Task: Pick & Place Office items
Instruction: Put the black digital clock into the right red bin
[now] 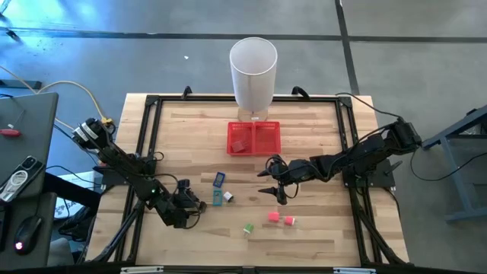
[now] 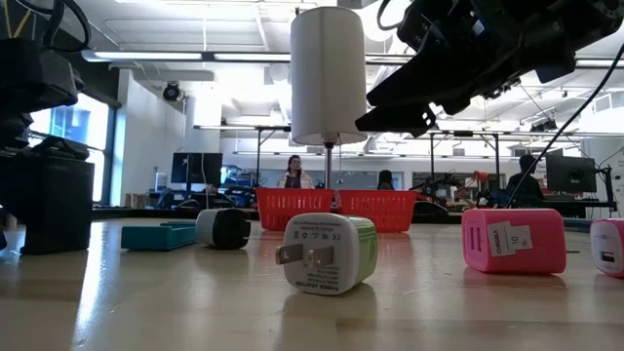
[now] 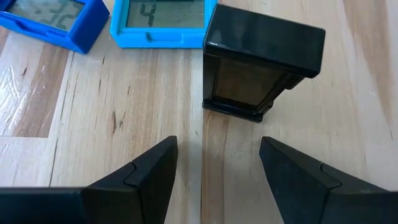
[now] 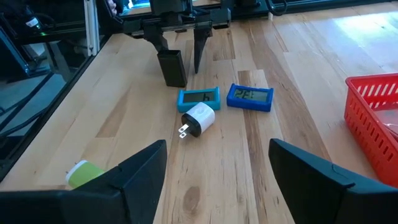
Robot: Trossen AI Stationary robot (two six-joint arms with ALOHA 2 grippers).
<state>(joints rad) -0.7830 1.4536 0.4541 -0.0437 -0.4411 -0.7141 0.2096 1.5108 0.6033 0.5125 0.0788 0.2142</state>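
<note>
Nearest the table's front edge: a green-and-white plug adapter (image 1: 248,228) lies on its side on the wooden table (image 1: 319,236), with a pink adapter block (image 1: 273,217) and a second pink-red block (image 1: 289,221) just right of it. Left gripper (image 1: 199,205) sits low at left-centre, fingers (image 3: 149,177) parted and empty, a dark brown upright block (image 3: 258,65) standing just ahead of the gap, not touched. Beside it, a teal flat clock (image 1: 218,199), a white-and-black plug adapter (image 1: 227,197) and a dark blue flat clock (image 1: 219,180). Right gripper (image 1: 272,188) hangs above the table centre-right, fingers (image 4: 134,174) wide apart, holding nothing. Farther back, red mesh two-compartment tray (image 1: 255,138), something pale in its left bin; tall white cylinder bin (image 1: 253,72) behind it.
</note>
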